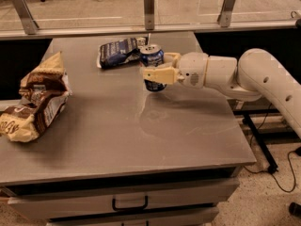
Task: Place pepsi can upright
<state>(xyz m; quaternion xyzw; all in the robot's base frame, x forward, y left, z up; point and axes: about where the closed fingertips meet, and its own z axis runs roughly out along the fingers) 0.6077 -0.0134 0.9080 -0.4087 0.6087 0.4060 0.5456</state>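
The blue pepsi can (152, 58) stands upright, silver top up, between the cream fingers of my gripper (157, 68). Its base is at or just above the grey table (117, 126), right of centre toward the back; I cannot tell whether it touches. The gripper is opening around the can, and one finger (158, 74) crosses the can's front. The white arm reaches in from the right.
A dark blue crinkled snack bag (117, 52) lies just behind and left of the can. One brown and cream snack bag lies at the table's left edge. A glass rail (149, 8) runs along the back. A drawer handle (130, 204) sits below the front edge.
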